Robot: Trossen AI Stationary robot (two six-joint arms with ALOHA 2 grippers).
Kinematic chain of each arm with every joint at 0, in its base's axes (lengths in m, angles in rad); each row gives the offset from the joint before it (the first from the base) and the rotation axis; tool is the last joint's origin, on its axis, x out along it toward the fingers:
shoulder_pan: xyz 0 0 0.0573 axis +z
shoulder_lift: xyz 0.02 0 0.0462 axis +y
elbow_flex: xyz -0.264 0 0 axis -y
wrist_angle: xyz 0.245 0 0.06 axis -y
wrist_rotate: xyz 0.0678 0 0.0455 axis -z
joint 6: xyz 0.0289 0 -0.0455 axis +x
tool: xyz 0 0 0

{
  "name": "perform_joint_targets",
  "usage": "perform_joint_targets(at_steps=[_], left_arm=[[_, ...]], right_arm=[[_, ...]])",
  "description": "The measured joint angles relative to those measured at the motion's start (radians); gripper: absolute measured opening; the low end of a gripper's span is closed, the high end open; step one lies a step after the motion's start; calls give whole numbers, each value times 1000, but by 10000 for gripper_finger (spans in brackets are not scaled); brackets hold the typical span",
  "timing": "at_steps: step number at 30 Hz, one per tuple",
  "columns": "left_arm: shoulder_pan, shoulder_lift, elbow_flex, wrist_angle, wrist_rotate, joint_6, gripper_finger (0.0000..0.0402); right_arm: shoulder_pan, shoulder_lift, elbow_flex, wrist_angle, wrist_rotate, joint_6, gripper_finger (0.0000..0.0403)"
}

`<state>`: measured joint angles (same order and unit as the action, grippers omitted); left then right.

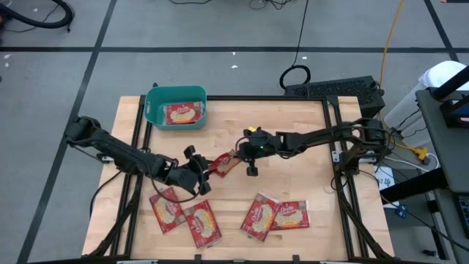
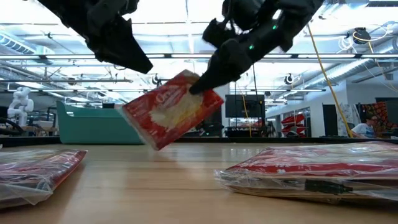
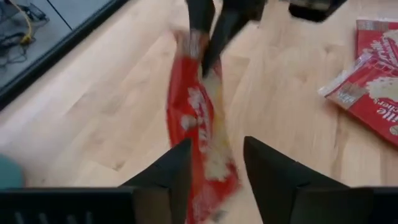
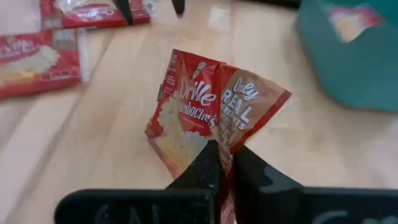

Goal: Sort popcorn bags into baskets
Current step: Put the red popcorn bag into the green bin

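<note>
We are seeing the right gripper [image 4: 222,163] pinching one popcorn bag [image 1: 224,163] tight above mid-table, the left gripper [image 3: 214,163] hanging around its other end, fingers parted, not clamping, the teal basket [image 1: 155,103] holding another bag [image 1: 182,113].

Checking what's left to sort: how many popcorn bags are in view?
6: one in the teal basket, one held above the table by the right claw, two front-left, two overlapping front-right. Others might be hidden underneath.

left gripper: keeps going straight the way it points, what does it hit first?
The held popcorn bag, hanging between the left gripper fingers; beyond it the right gripper, shut on the bag's far edge. Depth is unclear.
</note>
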<state>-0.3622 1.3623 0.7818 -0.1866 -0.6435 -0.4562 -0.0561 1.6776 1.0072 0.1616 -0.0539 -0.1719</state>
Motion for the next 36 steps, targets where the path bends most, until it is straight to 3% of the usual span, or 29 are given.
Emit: perform_joint_targets(at_steps=[5, 10, 15, 20, 24, 30, 36], left_arm=[[30, 1, 0, 79, 7, 19, 204], [75, 19, 1, 159, 5, 61, 259], [119, 62, 0, 239, 42, 91, 285], [155, 123, 1, 372, 171, 144, 271], [174, 158, 1, 378, 173, 149, 244], [179, 98, 0, 231, 164, 122, 206], [169, 48, 0, 166, 146, 152, 178]], right_arm=[[19, -79, -108, 127, 80, -50, 7], [33, -109, -272, 413, 81, -41, 7], [51, -111, -392, 584, 84, -2, 7], [79, -111, -450, 661, 180, 10, 7], [97, -111, -467, 690, 242, -12, 7], [98, -167, -537, 690, 256, -51, 7], [61, -281, -697, 926, 267, 17, 6]])
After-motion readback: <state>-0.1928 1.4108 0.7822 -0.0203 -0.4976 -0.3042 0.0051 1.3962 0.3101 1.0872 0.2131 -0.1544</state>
